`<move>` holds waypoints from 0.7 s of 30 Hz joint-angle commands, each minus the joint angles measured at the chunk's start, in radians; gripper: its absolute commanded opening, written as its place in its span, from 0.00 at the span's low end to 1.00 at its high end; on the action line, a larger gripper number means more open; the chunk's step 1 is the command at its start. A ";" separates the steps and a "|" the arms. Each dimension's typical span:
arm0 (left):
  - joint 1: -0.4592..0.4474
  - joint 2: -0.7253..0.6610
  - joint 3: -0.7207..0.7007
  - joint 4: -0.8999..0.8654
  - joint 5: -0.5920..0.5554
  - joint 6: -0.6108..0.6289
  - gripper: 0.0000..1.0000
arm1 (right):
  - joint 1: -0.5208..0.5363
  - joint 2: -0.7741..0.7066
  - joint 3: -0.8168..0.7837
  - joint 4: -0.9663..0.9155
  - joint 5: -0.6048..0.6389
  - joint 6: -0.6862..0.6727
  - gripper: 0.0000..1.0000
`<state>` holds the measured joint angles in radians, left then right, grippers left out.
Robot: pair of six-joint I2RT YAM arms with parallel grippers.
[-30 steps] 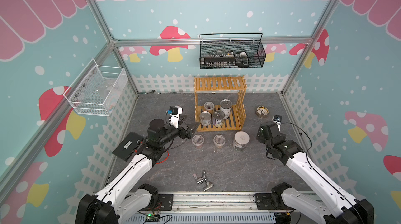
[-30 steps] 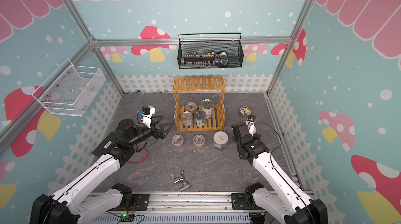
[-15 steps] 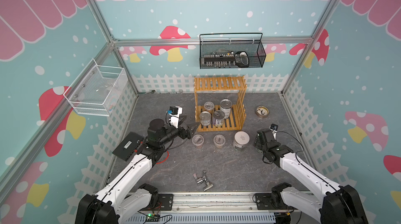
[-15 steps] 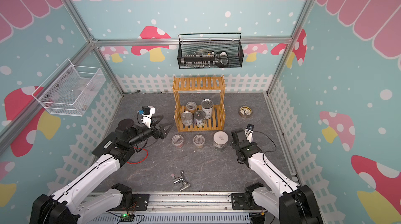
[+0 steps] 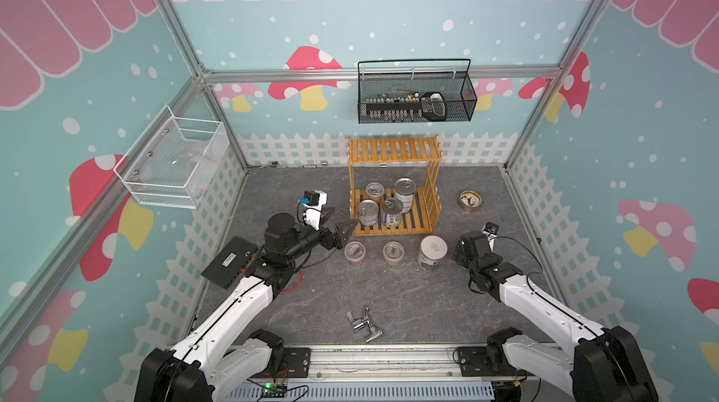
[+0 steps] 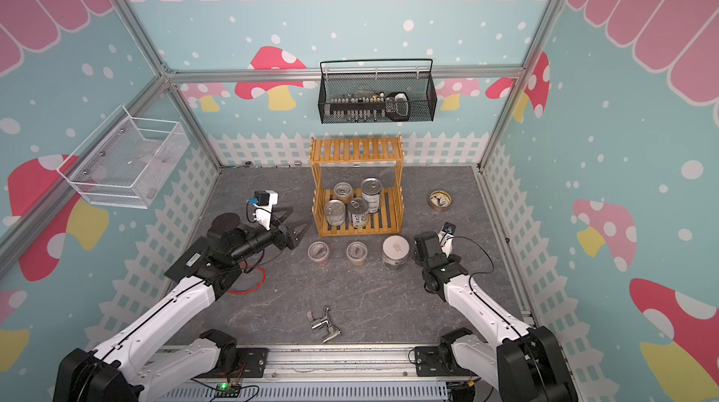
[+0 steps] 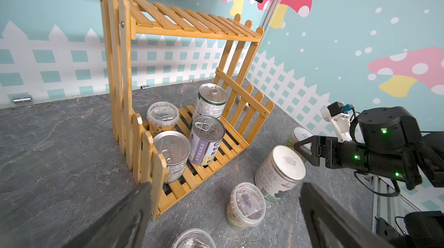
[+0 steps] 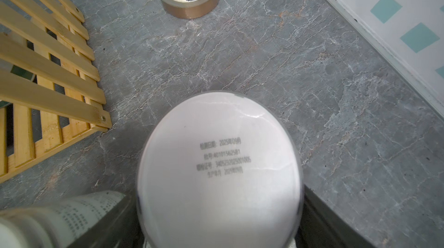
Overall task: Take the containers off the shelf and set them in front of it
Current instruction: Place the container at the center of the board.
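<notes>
The wooden shelf (image 5: 393, 149) holds three silver tins (image 5: 391, 211) and a clear tub (image 5: 374, 190) on its lower tier. In front of it stand two clear tubs (image 5: 355, 252) and a white-lidded jar (image 5: 432, 250). A second white-lidded jar (image 8: 218, 158) stands on the table beside that one, between the fingers of my right gripper (image 8: 216, 191), which flank it without pressing; in both top views the arm hides it. My left gripper (image 5: 347, 229) hangs open and empty by the shelf's front left corner (image 7: 156, 208).
A tape roll (image 5: 470, 200) lies right of the shelf. A chrome faucet (image 5: 363, 324) lies near the front rail. A black wire basket (image 5: 416, 96) hangs on the back wall and a white mesh basket (image 5: 175, 162) on the left wall.
My right gripper came in and down toward the standing jar with the second jar, then its jaws widened. The left arm has not moved.
</notes>
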<state>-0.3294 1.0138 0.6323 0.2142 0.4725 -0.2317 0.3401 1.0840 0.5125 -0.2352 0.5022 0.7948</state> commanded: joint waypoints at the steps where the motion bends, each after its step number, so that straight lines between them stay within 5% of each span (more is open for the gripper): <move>1: 0.005 -0.005 -0.005 0.010 0.010 0.000 0.99 | -0.004 -0.020 0.002 -0.032 -0.008 -0.013 0.93; 12: 0.006 -0.010 -0.003 0.010 0.008 0.000 0.99 | -0.003 -0.069 0.087 -0.129 0.027 -0.059 0.99; 17: 0.006 -0.012 -0.003 0.004 0.014 0.000 0.99 | -0.003 -0.108 0.144 -0.140 -0.016 -0.178 0.99; 21: -0.008 -0.012 0.000 -0.018 -0.016 -0.003 0.99 | -0.003 -0.170 0.173 -0.081 -0.167 -0.355 0.99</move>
<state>-0.3298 1.0134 0.6323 0.2131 0.4706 -0.2317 0.3401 0.9558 0.6529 -0.3443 0.4408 0.5922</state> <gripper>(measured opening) 0.992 0.988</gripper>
